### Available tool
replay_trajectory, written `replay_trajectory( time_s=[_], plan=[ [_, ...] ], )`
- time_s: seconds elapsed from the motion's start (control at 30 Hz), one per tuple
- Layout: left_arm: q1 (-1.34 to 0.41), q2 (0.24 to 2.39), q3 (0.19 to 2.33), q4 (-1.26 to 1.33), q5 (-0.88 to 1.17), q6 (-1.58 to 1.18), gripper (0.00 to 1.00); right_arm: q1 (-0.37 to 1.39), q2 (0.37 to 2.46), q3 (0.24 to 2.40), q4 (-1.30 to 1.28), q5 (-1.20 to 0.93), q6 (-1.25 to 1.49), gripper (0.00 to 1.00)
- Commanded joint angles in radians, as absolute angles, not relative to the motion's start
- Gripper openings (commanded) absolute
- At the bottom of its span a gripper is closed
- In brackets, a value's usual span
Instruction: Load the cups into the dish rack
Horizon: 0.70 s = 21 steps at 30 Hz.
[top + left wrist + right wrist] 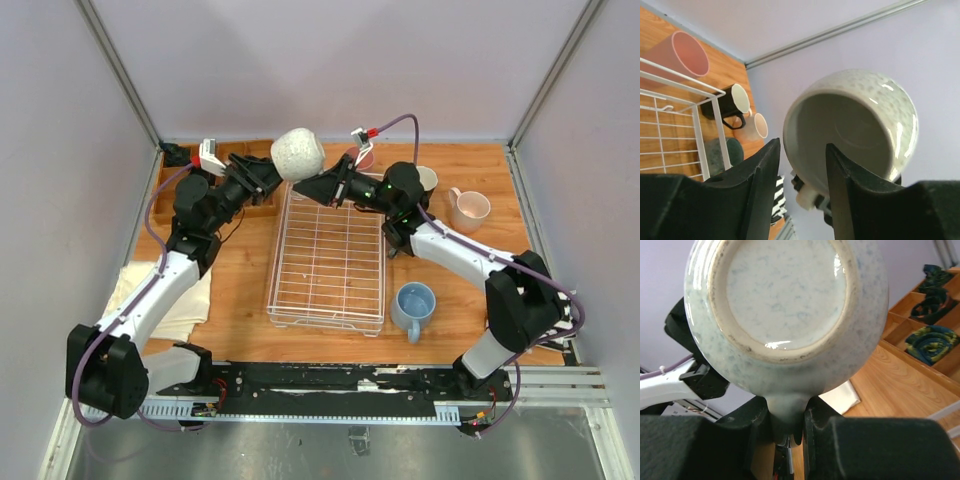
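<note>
Grey-green speckled mug (298, 153) hangs in the air over the far edge of the white wire dish rack (330, 260), tipped on its side. Its long axis runs along that edge, mouth toward the left arm, base toward the right arm. Right gripper (788, 422) is clamped on the handle; left gripper (802, 147) has its fingers apart at the rim, contact unclear. Light wood table (240, 280), rack mid-table, blue mug (413, 305) by its near right corner, plain lilac walls on three sides.
</note>
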State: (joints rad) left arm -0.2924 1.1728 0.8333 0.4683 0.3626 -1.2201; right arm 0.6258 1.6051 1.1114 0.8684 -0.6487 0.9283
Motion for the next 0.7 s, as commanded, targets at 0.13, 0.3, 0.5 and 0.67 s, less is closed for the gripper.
replay_trajectory(
  time_s=[0.13,0.3,0.5,0.67],
  plan=[
    [-0.274,1.108,0.802,0.383,0.352,-1.146,0.64,0.551,1.526,1.126,0.784,-0.576,0.8,0.01],
    [-0.226,1.067,0.795,0.175,0.289,-1.086,0.99,0.537,1.516,1.156,0.597,-0.562,0.679,0.01],
    [-0.215,1.078,0.92,-0.119,0.1,-0.966,1.0,0.54,1.526,1.25,0.307,-0.507,0.501,0.01],
    [-0.214,1.121,1.038,-0.295,0.02,-0.749,1.0,0.556,1.573,1.364,0.067,-0.416,0.35,0.01]
  ],
)
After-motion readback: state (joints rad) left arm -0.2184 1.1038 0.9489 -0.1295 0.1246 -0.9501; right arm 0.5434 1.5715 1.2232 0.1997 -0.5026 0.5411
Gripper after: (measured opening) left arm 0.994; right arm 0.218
